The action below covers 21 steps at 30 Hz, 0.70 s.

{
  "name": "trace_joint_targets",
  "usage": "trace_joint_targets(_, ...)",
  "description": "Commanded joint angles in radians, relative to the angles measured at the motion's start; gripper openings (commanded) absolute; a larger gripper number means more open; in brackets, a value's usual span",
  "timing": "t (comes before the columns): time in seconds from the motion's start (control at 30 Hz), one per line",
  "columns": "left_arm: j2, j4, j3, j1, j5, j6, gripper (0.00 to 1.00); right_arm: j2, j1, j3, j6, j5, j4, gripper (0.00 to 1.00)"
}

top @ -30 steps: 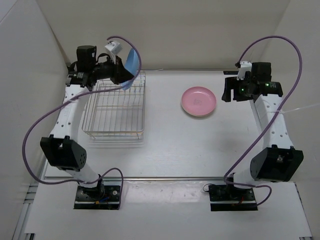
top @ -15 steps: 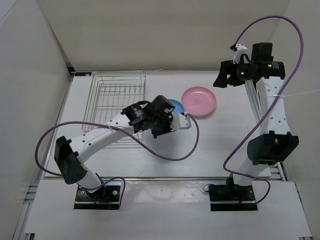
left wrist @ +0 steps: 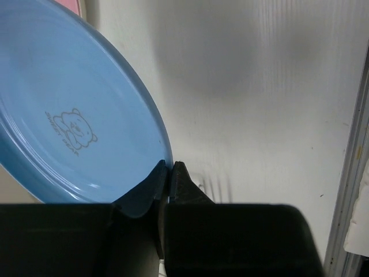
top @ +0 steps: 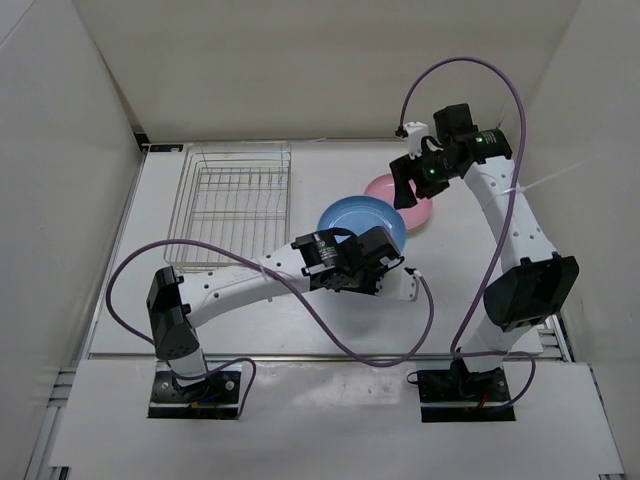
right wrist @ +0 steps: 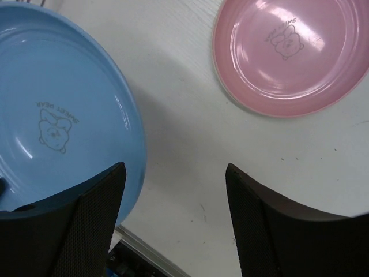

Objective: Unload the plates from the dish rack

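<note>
The bench [top: 450,262] is carrying the dish rack [top: 232,205], which is sitting well off behind the left claw [left wrist: 170,173], and I'm seeing no plate standing in it. The blue plate [top: 360,222] is hanging tilted out in front of that claw, which is clenched on the plate's near rim. The pink plate [right wrist: 291,55] is lying flat just beyond, under the right claw [right wrist: 174,170], whose jaws are standing apart and gripping nothing.

To my eye the blue one is being handed over to the right claw. Doing it well is going to mean holding it steady in the air while the right claw takes its rim, and unclenching only once that claw has hold. The right claw is hovering close, so it should be closing on the blue plate's rim.
</note>
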Motion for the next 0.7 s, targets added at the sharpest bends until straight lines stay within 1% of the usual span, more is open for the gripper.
trace_joint_targets(0.0,-0.003,-0.006,0.080,-0.024,-0.048,0.025,0.11,-0.036,0.020,-0.031,-0.023,0.047,-0.004,0.74)
trace_joint_targets(0.1,0.017,-0.006,0.111,-0.025,-0.039,0.025,0.11,-0.036,0.039,-0.075,-0.032,0.058,-0.004,0.69)
trace_joint_targets(0.17,0.017,-0.006,0.111,-0.025,-0.039,0.025,0.11,-0.049,0.039,-0.104,-0.032,0.058,0.007,0.57)
trace_joint_targets(0.23,0.026,-0.006,0.122,-0.025,-0.039,0.025,0.11,-0.049,0.049,-0.119,-0.032,0.058,0.018,0.51)
trace_joint_targets(0.33,0.026,-0.006,0.147,-0.025,-0.030,0.025,0.11,-0.058,0.049,-0.132,-0.032,0.077,0.028,0.38)
trace_joint_targets(0.37,0.037,-0.006,0.157,-0.025,-0.030,0.025,0.11,-0.058,0.049,-0.141,-0.032,0.087,0.028,0.29)
trace_joint_targets(0.43,0.037,-0.006,0.157,-0.025,-0.030,0.025,0.11,-0.058,0.049,-0.141,-0.023,0.087,0.037,0.21)
trace_joint_targets(0.47,0.037,-0.006,0.157,-0.025,-0.030,0.025,0.11,-0.058,0.058,-0.141,-0.023,0.087,0.038,0.15)
trace_joint_targets(0.57,0.046,0.014,0.157,-0.025,-0.039,0.025,0.11,-0.058,0.067,-0.141,-0.014,0.101,0.038,0.07)
trace_joint_targets(0.6,0.046,0.023,0.157,-0.025,-0.039,0.025,0.11,-0.058,0.067,-0.141,-0.014,0.115,0.048,0.01)
trace_joint_targets(0.67,0.046,0.037,0.157,-0.006,-0.039,0.016,0.12,-0.058,0.067,-0.150,-0.003,0.129,0.048,0.00)
